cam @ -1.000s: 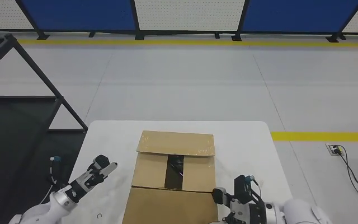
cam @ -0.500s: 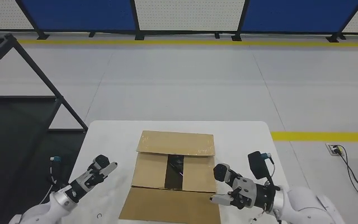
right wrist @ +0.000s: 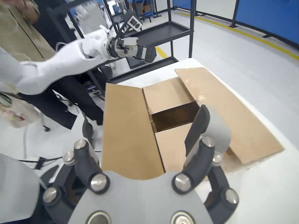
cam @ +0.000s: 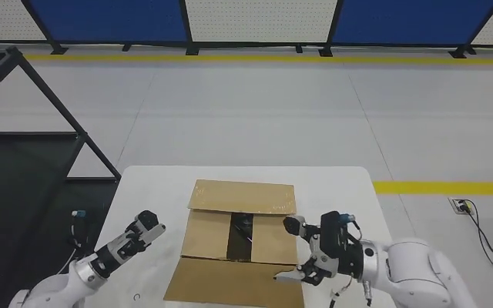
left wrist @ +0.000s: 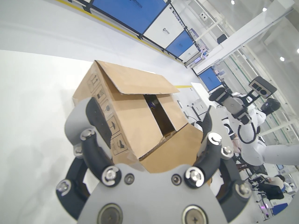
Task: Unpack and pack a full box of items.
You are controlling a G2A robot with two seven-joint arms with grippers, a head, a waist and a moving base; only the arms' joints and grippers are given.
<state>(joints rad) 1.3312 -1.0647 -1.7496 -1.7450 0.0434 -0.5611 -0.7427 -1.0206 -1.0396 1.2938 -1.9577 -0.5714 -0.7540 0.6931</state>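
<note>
- Top view: cardboard box (cam: 240, 239) in the middle of the white counter (cam: 154, 192), opening upward, long axis side to side across the robot's front.
- Far flap (cam: 243, 197) tilted over the back of the opening. Near flap (cam: 231, 283) folded outward toward the robot. Two inner flaps (cam: 206, 235) laid flat, with a dark slot (cam: 240, 237) between them running near-to-far (crosswise to the box's length).
- Down in the slot, a small dark item (cam: 244, 224), too dim to name.
- Left pincer (cam: 150, 229) over bare counter just left of the box, apart from it, aimed toward its left wall.
- Right pincer (cam: 290, 250) at the box's near right corner, spread open. One finger over the right inner flap, the other over the right end of the near flap.
- Black rack (cam: 46, 146) on the floor left of the counter. Blue and white panels (cam: 108, 19) along the far side of the room.
- Left wrist view: left pincer (left wrist: 151, 108) wide open, nothing between its fingers (left wrist: 98, 117). Box ahead, symbol-printed side wall toward the camera, far flap (left wrist: 137, 80) raised like a lean-to roof, slot running away from the camera.
- Right wrist view: right pincer (right wrist: 143, 117) open, gripping nothing, with the end of the near flap (right wrist: 126, 129) between its spread fingers (right wrist: 198, 127). Contact with the cardboard impossible to tell. Left pincer (right wrist: 146, 53) far off beyond the box, in front of the rack.
</note>
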